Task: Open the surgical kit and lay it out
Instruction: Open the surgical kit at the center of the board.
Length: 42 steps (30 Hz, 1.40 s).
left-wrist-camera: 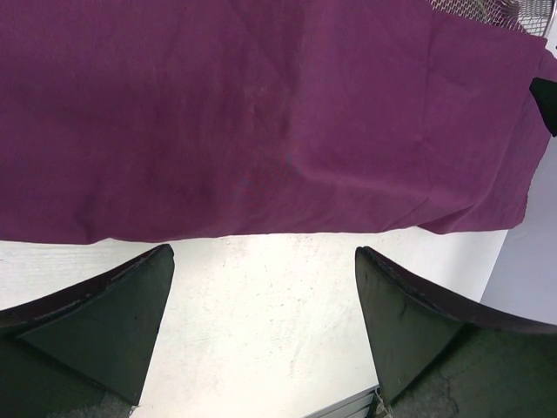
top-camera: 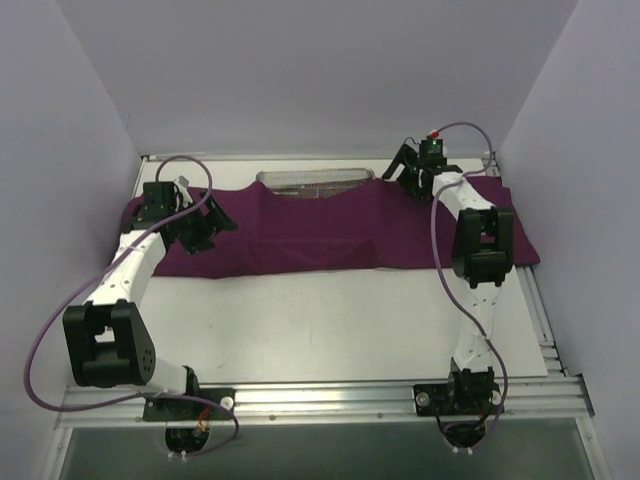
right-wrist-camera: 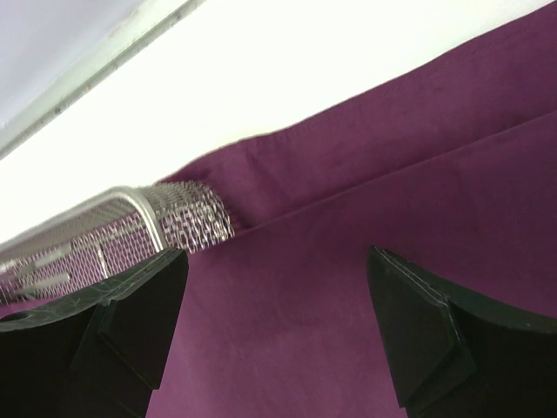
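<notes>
The surgical kit's dark purple cloth (top-camera: pixel 330 225) lies spread across the back half of the white table. Its silver wire-mesh tray (top-camera: pixel 315 180) shows at the cloth's far edge, its near side under the cloth. My left gripper (top-camera: pixel 205 232) hangs over the cloth's left end. In the left wrist view the left gripper (left-wrist-camera: pixel 264 261) is open over bare table just short of the cloth (left-wrist-camera: pixel 261 113). My right gripper (top-camera: pixel 405 170) is at the tray's right end. In the right wrist view the right gripper (right-wrist-camera: pixel 274 261) is open above the cloth (right-wrist-camera: pixel 348 261), with the tray's corner (right-wrist-camera: pixel 165 218) beside its left finger.
Pale walls close in the left, right and back sides. A metal rail (top-camera: pixel 330 400) carries both arm bases along the near edge. The bare white tabletop (top-camera: pixel 320 320) stretches between the cloth and that rail. The cloth's right end reaches the table's right edge (top-camera: pixel 535 300).
</notes>
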Available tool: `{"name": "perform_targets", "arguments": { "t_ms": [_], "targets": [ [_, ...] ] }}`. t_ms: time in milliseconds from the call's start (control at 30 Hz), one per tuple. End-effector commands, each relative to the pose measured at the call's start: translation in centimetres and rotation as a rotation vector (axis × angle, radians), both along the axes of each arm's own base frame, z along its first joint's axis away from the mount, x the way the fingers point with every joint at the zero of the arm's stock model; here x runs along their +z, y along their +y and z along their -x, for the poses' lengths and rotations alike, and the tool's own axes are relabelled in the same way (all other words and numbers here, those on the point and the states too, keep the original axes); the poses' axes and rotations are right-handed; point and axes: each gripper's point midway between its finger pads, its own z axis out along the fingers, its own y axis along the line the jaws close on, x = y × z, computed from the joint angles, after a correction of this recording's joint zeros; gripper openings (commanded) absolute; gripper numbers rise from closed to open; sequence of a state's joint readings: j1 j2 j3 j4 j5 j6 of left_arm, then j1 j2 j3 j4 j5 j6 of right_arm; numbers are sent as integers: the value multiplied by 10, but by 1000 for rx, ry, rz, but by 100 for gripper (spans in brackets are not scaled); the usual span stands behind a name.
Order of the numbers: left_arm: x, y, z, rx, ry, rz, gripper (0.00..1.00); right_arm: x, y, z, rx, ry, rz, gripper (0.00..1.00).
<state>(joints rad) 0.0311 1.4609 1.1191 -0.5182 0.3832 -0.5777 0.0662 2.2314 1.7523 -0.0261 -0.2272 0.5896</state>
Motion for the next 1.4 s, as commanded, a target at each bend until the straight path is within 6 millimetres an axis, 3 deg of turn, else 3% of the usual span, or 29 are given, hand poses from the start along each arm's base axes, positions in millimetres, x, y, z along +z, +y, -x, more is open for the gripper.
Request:
{"name": "perform_targets", "arguments": {
  "t_ms": [0, 100, 167, 233, 267, 333, 367, 400, 900, 1267, 1367],
  "targets": [
    [21, -3, -16, -3, -81, 13, 94, 24, -11, -16, -117, -17, -3, 86],
    [19, -3, -17, -1, -79, 11, 94, 17, -14, -17, -165, 33, 33, 86],
    [17, -4, -17, -2, -76, 13, 94, 24, -14, -22, -173, 30, 54, 87],
    [14, -6, -18, -7, -72, 17, 94, 13, -8, -21, -164, 63, 80, 87],
    [14, -6, -18, -6, -74, 20, 94, 24, -7, -29, -170, 36, 96, 88],
    [11, -8, -17, -14, -66, 25, 94, 5, -5, -27, -160, 89, 157, 88],
    [12, -8, -17, -17, -69, 24, 94, 15, -4, -34, -164, 66, 173, 87],
    [12, -8, -17, -15, -69, 24, 94, 5, -2, -34, -155, 84, 184, 87],
    [11, -8, -16, -36, -68, 18, 94, -9, 0, -16, -142, 153, 258, 79],
    [14, -8, -13, -45, -72, 13, 94, -2, 11, -13, -104, 134, 173, 49],
    [15, -9, -12, -49, -76, 15, 94, 3, 17, -13, -78, 130, 120, 27]
  ]
}}
